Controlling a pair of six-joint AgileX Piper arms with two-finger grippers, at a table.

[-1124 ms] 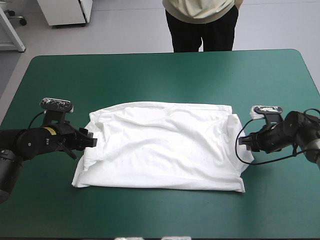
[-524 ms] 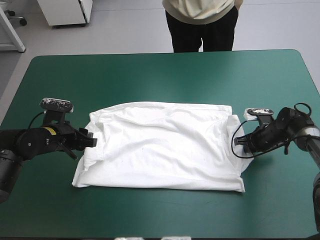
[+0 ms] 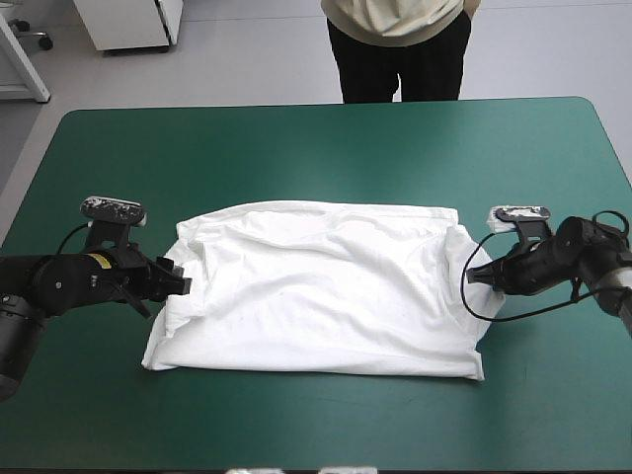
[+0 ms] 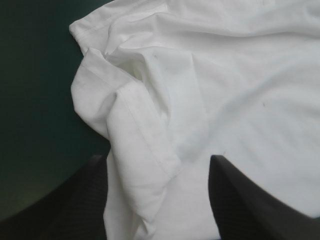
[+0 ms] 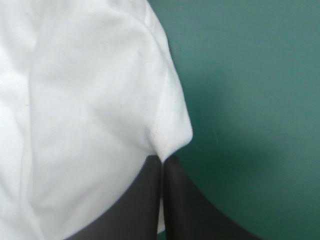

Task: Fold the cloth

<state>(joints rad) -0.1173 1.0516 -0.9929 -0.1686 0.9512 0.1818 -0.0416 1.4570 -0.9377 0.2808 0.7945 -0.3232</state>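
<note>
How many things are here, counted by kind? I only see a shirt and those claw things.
T-shirt: 1, white, spread flat
Grippers: 2, the left gripper and the right gripper, both black
Table: 1, with a teal-green cover
Total: 4

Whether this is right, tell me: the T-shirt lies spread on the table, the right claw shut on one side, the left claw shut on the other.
Wrong on one count: the left claw is open, not shut. The left wrist view shows its fingers apart, with a sleeve of the T-shirt between them. The rest stands: T-shirt spread, right claw shut on its side.
</note>
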